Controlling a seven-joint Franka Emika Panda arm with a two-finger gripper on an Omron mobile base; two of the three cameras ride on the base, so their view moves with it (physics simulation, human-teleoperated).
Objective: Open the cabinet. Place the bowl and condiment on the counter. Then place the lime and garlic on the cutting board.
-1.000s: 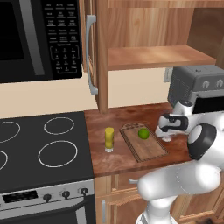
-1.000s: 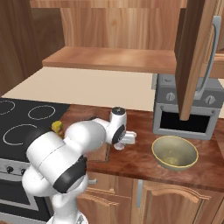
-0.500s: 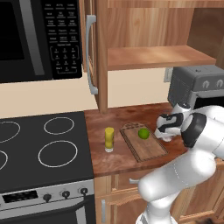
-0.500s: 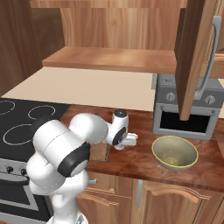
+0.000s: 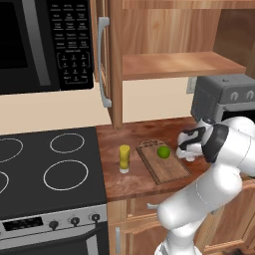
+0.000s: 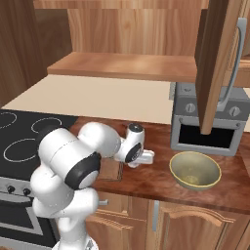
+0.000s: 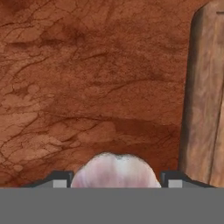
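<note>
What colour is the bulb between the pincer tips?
Pale white with a pinkish tinge; the garlic shows best in the hand view.

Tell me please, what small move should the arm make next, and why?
Probably finish closing the end effector on the garlic and lift it. In the hand view the bulb sits between the fingertips on the counter, beside the cutting board. The lime already lies on the board, so the garlic seems the last item.

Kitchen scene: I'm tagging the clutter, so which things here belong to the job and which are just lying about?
Job:
cabinet
bowl
bottle
counter
lime
garlic, between the pincer tips
cutting board

Lying about:
microwave
stove
toaster oven
</note>
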